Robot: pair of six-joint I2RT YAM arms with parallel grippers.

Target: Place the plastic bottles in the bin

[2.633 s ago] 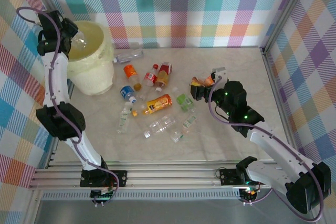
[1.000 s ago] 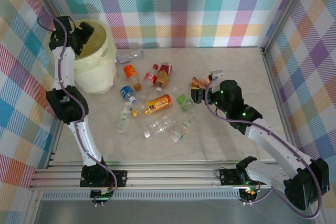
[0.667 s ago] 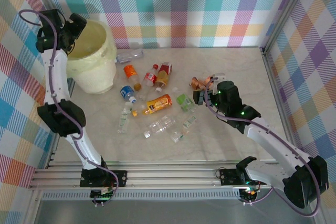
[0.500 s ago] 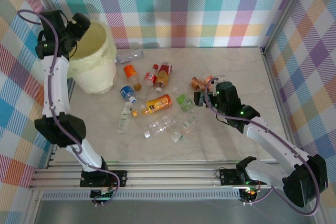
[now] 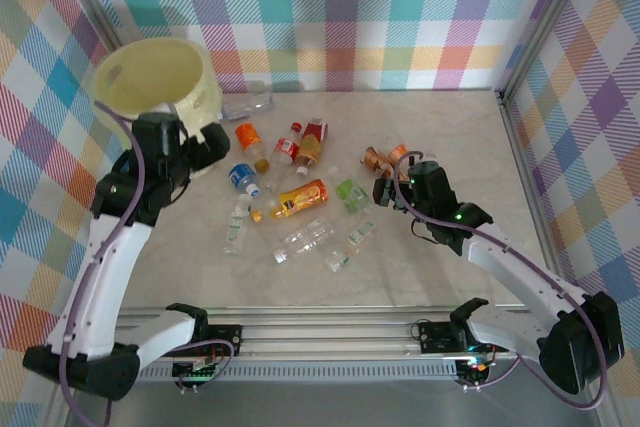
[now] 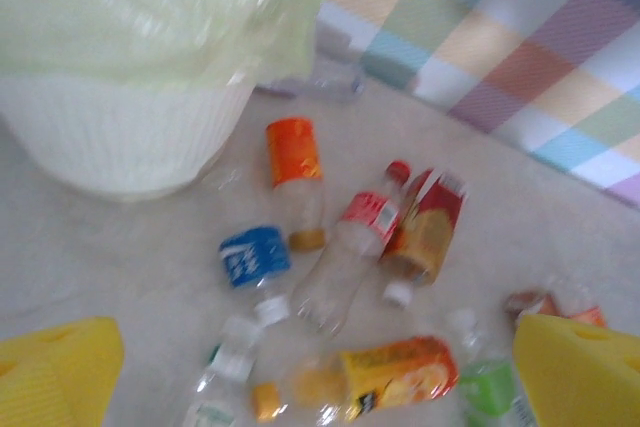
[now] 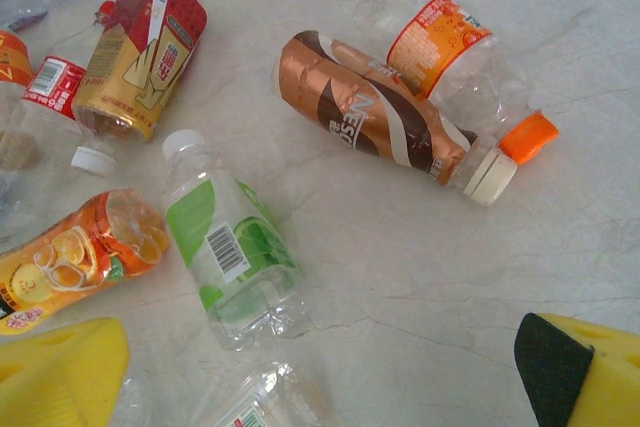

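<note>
plastic bottles (image 5: pixel 300 199) are held by neither pincer at this moment. the left pincer (image 5: pixel 210 145) is spread wide and empty; its yellow fingers (image 6: pixel 55 372) are seen at the lower corners of the left wrist view with nothing between them. a second ago it was raised over the bin (image 5: pixel 200 97); now it has been swung back, still high above the counter (image 5: pixel 450 117), beside the bin, and is aimed at the cluster. nearest ahead of it lie a blue-labelled bottle (image 6: pixel 253 257), an orange-labelled bottle (image 6: pixel 295 162) and a red-labelled bottle (image 6: pixel 350 257). the right pincer (image 5: pixel 386 190) is likewise released, and has been lowered and drawn back a little from a brown bottle (image 7: pixel 370 117), which lies against an orange-capped bottle (image 7: pixel 455 52); a green-labelled bottle (image 7: pixel 235 247) lies near, closer to the fingers. the bin is found at the far left corner, well apart from the right-hand bottles; it seems to have been nudged a little, though this cannot be told for certain. the change is judged to mean that one drop has been finished and a fresh pick is being set up on the left side. about a dozen bottles are left on the counter, so most of the task remains to be done.
</note>
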